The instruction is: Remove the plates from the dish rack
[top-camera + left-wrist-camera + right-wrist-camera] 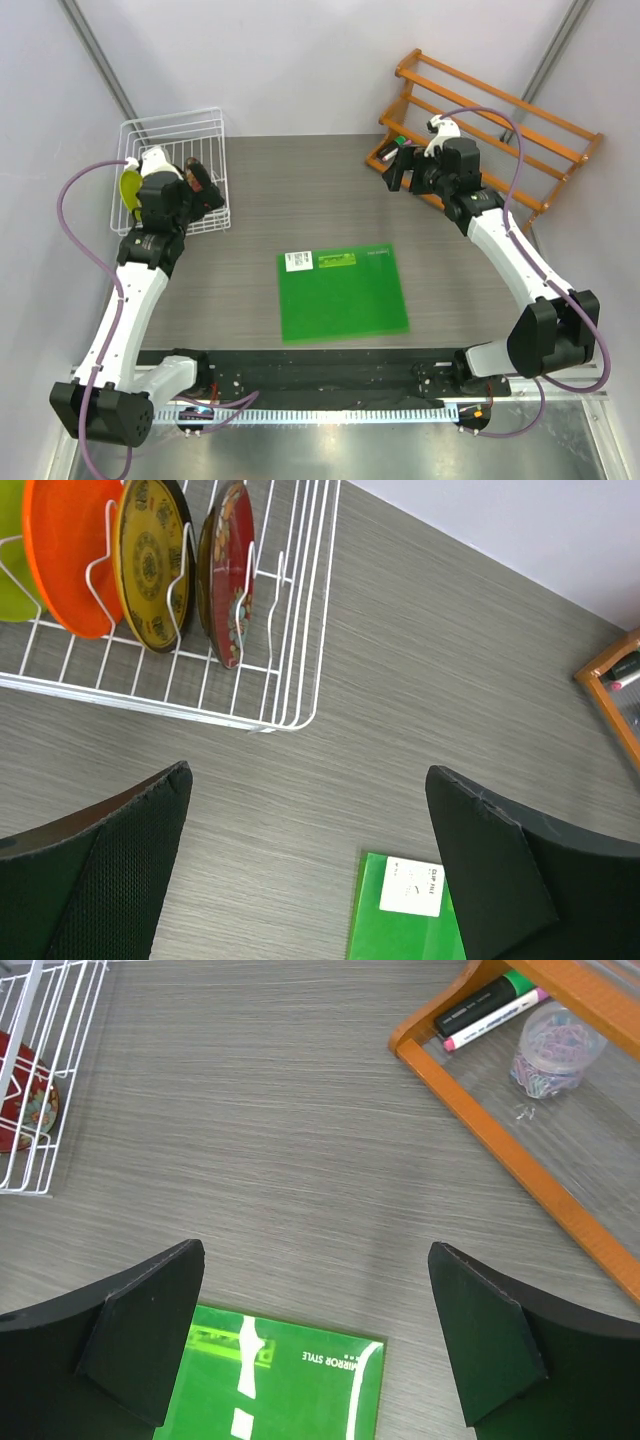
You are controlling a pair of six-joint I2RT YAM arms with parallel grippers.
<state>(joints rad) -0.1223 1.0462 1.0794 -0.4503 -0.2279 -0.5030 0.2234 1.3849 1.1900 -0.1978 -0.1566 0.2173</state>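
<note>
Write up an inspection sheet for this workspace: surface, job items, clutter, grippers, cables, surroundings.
Surface: grey wood-grain table; a green mat lies flat near its front middle.
Job's things: white wire dish rack at far left, holding four plates on edge between its prongs: lime green plate, orange plate, brown-yellow patterned plate, dark red floral plate.
Clutter: orange wooden shelf at far right, holding markers and a clear tub of paper clips.
Grippers: left gripper open and empty beside the rack; right gripper open and empty by the shelf.
Cables: purple cables loop along each arm.
Surroundings: pale walls; grey metal poles at the back corners; black table edge with a metal rail along the front.
</note>
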